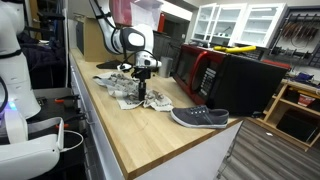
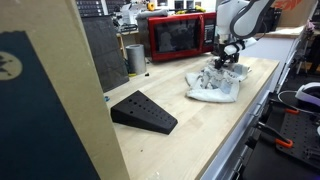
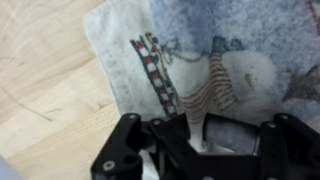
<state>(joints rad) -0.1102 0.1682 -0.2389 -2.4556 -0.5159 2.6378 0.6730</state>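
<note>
Surface (image 1: 130,130) is a long stretch of light wood, with a red microwave (image 2: 176,37) at the back. Next size down is the printed cloth (image 2: 215,88), lying crumpled on the wood just in front of the microwave; the wrist view shows its snowman pattern. A grey shoe (image 1: 200,117) sits near the cloth but clear of it. The claw (image 1: 146,88) is right down in the cloth, pinched together.

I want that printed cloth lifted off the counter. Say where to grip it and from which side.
Pinch a raised fold near the middle of the crumpled cloth, coming down from above: it lies bunched on the counter, so folds stand up.
</note>
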